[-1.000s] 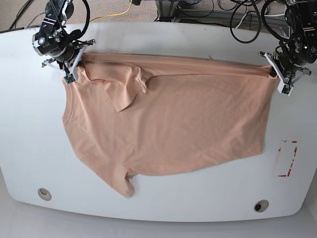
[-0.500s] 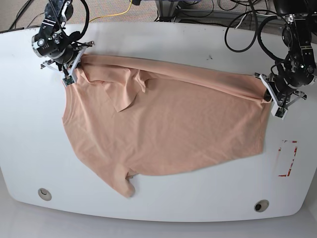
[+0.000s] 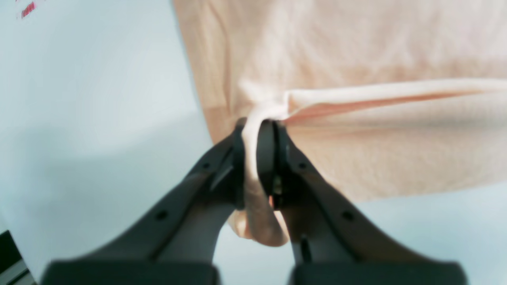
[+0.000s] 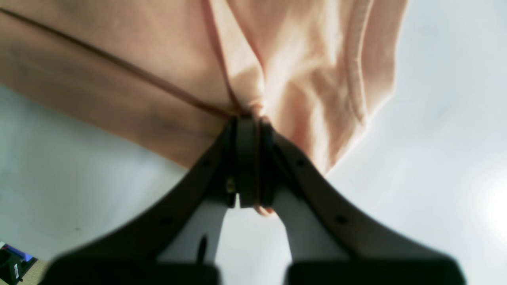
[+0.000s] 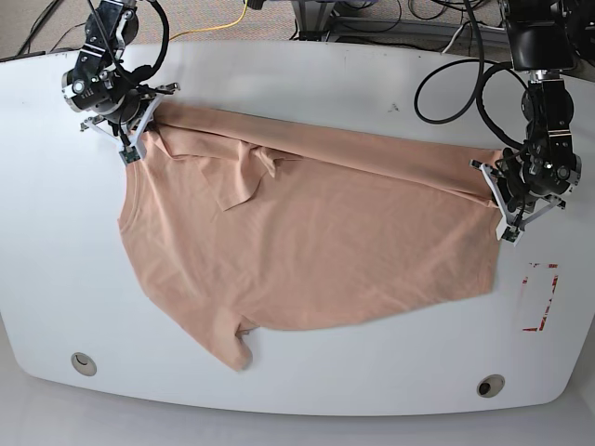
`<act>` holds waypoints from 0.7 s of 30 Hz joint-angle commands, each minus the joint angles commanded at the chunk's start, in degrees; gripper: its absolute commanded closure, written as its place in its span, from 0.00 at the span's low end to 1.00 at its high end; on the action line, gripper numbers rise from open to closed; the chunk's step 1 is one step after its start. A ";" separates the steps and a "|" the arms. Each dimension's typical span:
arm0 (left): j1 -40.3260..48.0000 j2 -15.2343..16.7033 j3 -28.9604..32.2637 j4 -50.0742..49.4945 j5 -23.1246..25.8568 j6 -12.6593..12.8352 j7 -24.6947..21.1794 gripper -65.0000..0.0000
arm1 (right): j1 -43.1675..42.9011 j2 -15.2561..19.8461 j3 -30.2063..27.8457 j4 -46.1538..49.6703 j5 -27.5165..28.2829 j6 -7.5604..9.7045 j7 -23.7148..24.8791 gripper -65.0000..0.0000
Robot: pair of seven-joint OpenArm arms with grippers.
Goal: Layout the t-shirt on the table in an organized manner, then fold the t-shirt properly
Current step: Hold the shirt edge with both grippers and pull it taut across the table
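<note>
Fabric of the t-shirt (image 3: 356,59) is seen in the left wrist view clamped in the left pincer (image 3: 257,130), a folded edge running off sideways. In the right wrist view, the right pincer (image 4: 247,122) is clamped on a bunched corner. In the base view, the held edge lies along the far edge of the surface (image 5: 279,65), the long axis spanning pincer to pincer, the body spread toward the near edge.

Glossy white tabletop with rounded corners (image 5: 307,74). Peach-tan soft fabric t-shirt (image 5: 316,232) lies wrinkled across its middle. Two small round holes near front edge (image 5: 84,362) (image 5: 490,386). Red-outlined rectangle mark (image 5: 540,297) just beside shirt.
</note>
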 joint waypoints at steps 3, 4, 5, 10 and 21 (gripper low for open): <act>-1.14 0.09 0.09 -0.88 0.00 0.00 0.00 1.00 | 0.18 0.00 0.00 0.09 0.00 0.00 0.00 1.00; -1.41 0.09 0.09 -1.14 0.00 0.00 0.00 1.00 | 0.44 0.00 0.00 0.09 0.00 0.00 0.00 1.00; -1.85 0.18 0.09 -1.32 0.00 0.00 -0.09 1.00 | 1.05 0.00 0.00 0.09 0.00 0.00 0.00 1.00; -4.04 0.35 0.53 -2.81 0.00 0.00 -0.09 1.00 | 1.93 0.00 0.88 0.00 0.00 0.00 0.00 1.00; -7.65 0.35 7.21 -8.26 -0.09 0.00 -3.69 1.00 | 3.78 0.18 1.23 -0.09 0.00 0.00 -0.09 1.00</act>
